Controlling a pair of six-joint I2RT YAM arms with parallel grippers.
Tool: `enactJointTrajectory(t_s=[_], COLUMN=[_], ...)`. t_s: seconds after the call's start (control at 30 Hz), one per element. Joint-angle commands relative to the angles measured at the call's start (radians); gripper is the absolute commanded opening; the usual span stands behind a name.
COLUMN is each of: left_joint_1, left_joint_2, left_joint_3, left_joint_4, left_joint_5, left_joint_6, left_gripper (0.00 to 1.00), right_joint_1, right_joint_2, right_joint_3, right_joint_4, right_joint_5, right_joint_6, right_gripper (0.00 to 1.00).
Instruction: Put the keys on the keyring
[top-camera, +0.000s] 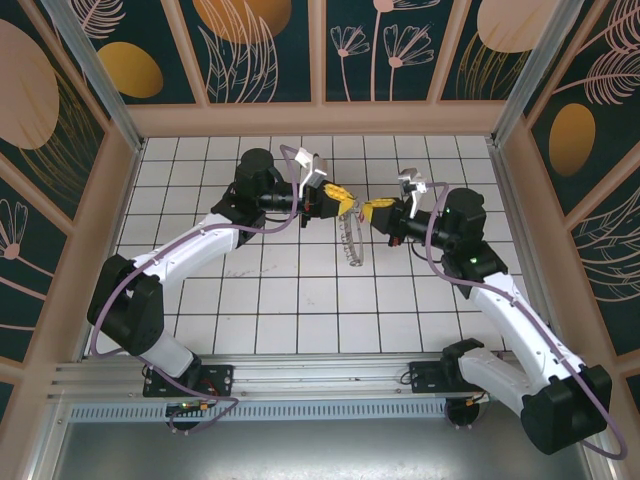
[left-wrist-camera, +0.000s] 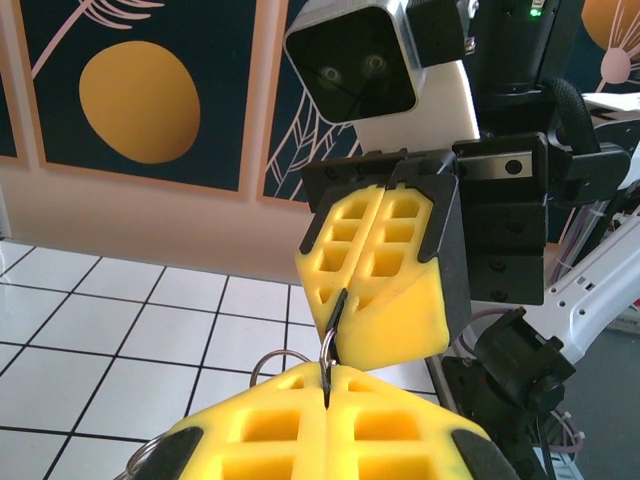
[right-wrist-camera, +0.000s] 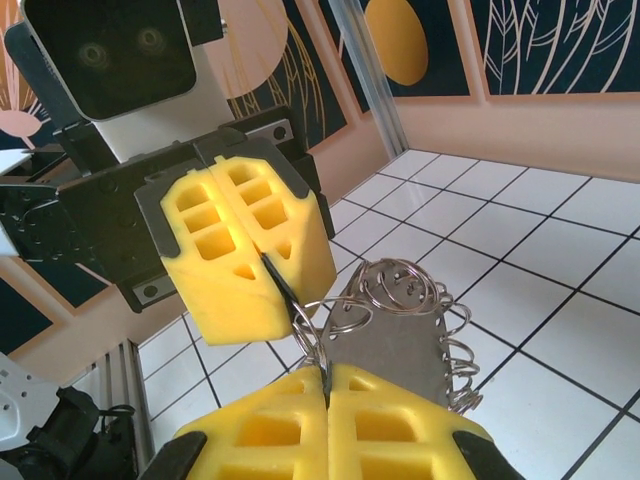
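My two grippers meet tip to tip above the middle of the table, the left gripper (top-camera: 346, 202) coming from the left and the right gripper (top-camera: 373, 211) from the right. Both sets of yellow jaws are shut on one thin wire keyring (right-wrist-camera: 312, 322), (left-wrist-camera: 329, 345) from opposite sides. In the left wrist view my left gripper (left-wrist-camera: 327, 378) is at the bottom and the right gripper's pads (left-wrist-camera: 385, 275) are above it. A flat grey metal plate (right-wrist-camera: 400, 345), (top-camera: 351, 240) with holes along its edge and several rings through them hangs below the grip. I cannot make out separate keys.
The white tiled table (top-camera: 300, 300) is walled in by a low wooden rim (top-camera: 320, 120) and patterned panels. Each wrist camera housing (right-wrist-camera: 110, 50) looms close behind the opposite gripper. A loose ring loop (left-wrist-camera: 268, 362) hangs left of my left jaws.
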Motion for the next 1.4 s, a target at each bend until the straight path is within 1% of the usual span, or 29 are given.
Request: enactJointTrajectory(t_s=[0.0,0.2,0.3,0.33,0.4,0.43,0.63,0.8,0.93,1.17,1.37], left_joint_1=[-0.007,-0.005,-0.007,-0.006,-0.006,-0.006,-0.007,-0.006,-0.006,-0.006,-0.007], left_joint_2=[-0.025,-0.022,-0.02,-0.019,-0.018,-0.018,-0.013,-0.016,-0.018,-0.016,-0.013], left_joint_3=[0.005,0.008,0.009,0.008,0.006,0.007,0.001,0.0,-0.001,-0.001,0.001], left_joint_4=[0.127,0.145,0.148,0.15,0.151,0.152,0.17,0.171,0.172,0.176,0.177], left_joint_5=[0.009,0.011,0.011,0.011,0.008,0.009,0.007,0.008,0.006,0.008,0.009], left_joint_6=[-0.032,-0.047,-0.05,-0.05,-0.053,-0.053,-0.065,-0.064,-0.064,-0.07,-0.073], left_gripper=[0.0,0.0,0.0,0.0,0.0,0.0,0.0,0.0,0.0,0.0,0.0], right_joint_1=[-0.005,0.008,0.011,0.011,0.004,-0.007,-0.098,-0.097,-0.09,-0.054,-0.049], right_joint_2=[0.0,0.032,0.053,0.052,0.038,0.027,-0.033,-0.016,-0.006,0.049,0.097], right_joint_3=[-0.044,-0.07,-0.06,-0.058,-0.062,-0.065,-0.099,-0.096,-0.098,-0.071,-0.063], right_joint_4=[0.052,0.12,0.113,0.108,0.103,0.103,0.175,0.237,0.32,0.36,0.429], right_joint_5=[-0.058,-0.111,-0.113,-0.11,-0.092,-0.088,-0.126,-0.165,-0.19,-0.183,-0.177], right_joint_6=[0.049,0.094,0.094,0.091,0.09,0.094,0.164,0.191,0.222,0.221,0.236], right_gripper=[0.0,0.0,0.0,0.05,0.23,0.29,0.38,0.38,0.38,0.38,0.37])
